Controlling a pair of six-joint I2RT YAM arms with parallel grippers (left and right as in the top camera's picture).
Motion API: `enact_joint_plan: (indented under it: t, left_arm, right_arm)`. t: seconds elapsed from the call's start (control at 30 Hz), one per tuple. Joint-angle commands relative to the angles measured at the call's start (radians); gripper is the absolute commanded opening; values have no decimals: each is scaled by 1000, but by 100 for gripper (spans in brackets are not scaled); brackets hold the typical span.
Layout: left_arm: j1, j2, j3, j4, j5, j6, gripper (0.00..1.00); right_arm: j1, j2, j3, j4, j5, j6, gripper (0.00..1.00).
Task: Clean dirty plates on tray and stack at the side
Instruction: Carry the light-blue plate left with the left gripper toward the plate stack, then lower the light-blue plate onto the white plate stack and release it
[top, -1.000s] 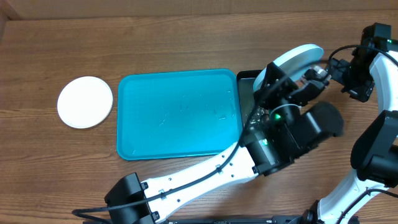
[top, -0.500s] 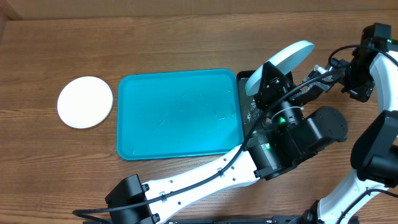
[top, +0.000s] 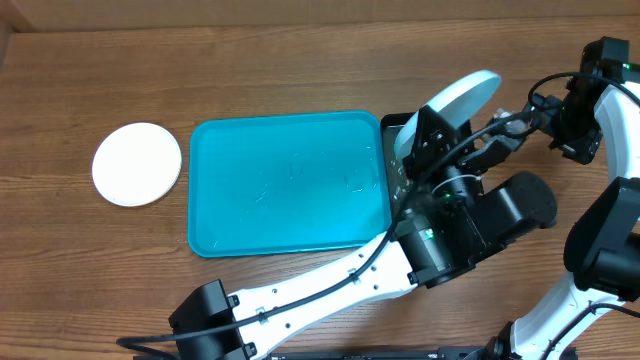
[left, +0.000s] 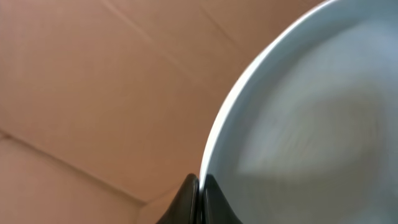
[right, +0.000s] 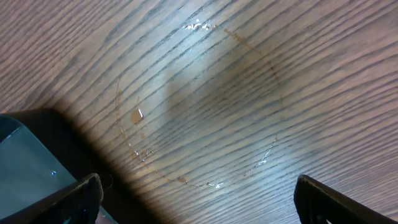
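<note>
Blue plate (top: 462, 98) has tipped closer to the tray (top: 205, 140), my left gripper (left: 199, 190) pinched tight on its rim. Right gripper (right: 199, 202) hangs spread wide, empty; stacking's next, I reckon.

Overhead, the left arm (top: 440, 245) covers most of the black tray (top: 392, 122), leaving only its upper left corner, and hides the lower rim of the light blue plate (top: 468, 92). The left wrist view shows that plate blurred, cut by the right and bottom edges; smears cannot be told. The fingers (right: 336, 199) of the right gripper (right: 198, 183) run off the right wrist view's bottom edge.
</note>
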Motion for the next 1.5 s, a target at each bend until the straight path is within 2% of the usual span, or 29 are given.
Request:
enact_joint_plan:
  t: [0.0,0.13,0.23,0.5,0.67,0.73,0.83,0.97,1.2,1.47]
  left_arm:
    - [34,0,13,-117,159,-298,4]
    - [107,2,-16,-299,420,-618,4]
    - [191,2,-47,-364,640,-787,4]
    - [492,2,-137,-383,1281,-991,4]
    - [719,2,-150,-393,1660,-999,4]
    - [814,2,-150,-409,1759,-999,4]
    - [949,2,-150,-452,1825,-999,4]
    - [1119,2,-150,-548,1818,-999,4]
    - [1421,2,-151,-716,1643,-999,4]
    - [1697,2,-151,-813,1476,-995,4]
  right_arm:
    - [-4,-26,17,2,-2,4,100]
    - [-4,-26,17,2,-2,4,100]
    - [-4,-26,17,2,-2,4,100]
    - [-4,-27,17,2,-2,4,100]
    - [-4,-26,17,2,-2,4,100]
    - [-3,-26,17,2,-2,4,100]
    - [-4,-26,17,2,-2,4,100]
    - [-4,-26,17,2,-2,4,100]
    - [-4,-26,17,2,-2,4,100]
    - [-4,-26,17,2,-2,4,100]
